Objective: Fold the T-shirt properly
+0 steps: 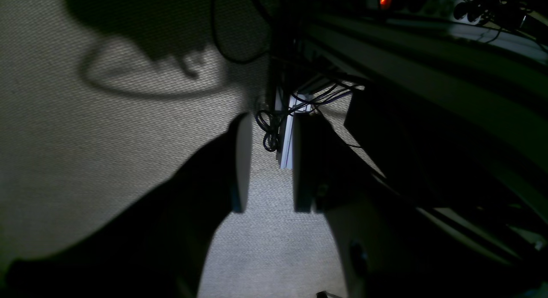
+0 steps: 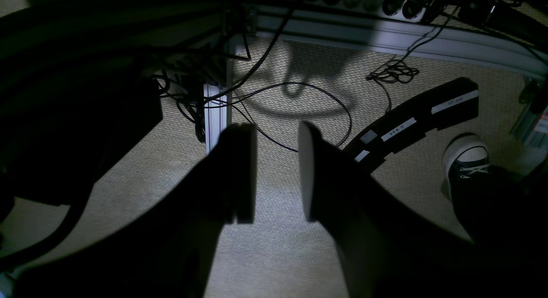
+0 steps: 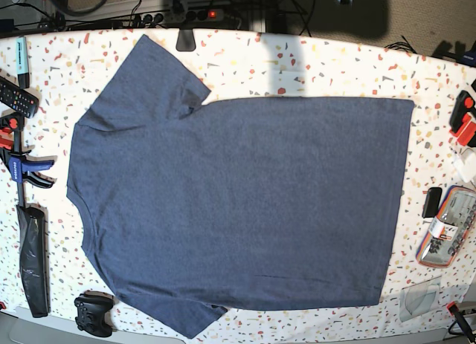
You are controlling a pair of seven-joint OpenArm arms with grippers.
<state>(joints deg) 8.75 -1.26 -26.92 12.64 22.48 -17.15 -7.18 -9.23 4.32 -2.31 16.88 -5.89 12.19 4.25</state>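
On my base feed the T-shirt (image 3: 238, 203) lies flat, plain side up, filling the speckled table (image 3: 297, 62), collar at 9 o'clock, hem at 3. Game controller (image 3: 94, 314) sits at 7 o'clock. Both claws hang over carpet, off the table: left gripper (image 1: 267, 165) and right gripper (image 2: 276, 171) parted, grasping nothing.

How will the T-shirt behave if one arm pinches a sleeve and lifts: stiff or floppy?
Probably floppy: the T-shirt lies flat as thin cloth on the speckled table, so the rest would likely hang and drag. The near sleeve already has a small fold at its edge, so it may crease easily. Likely light and not slippery.
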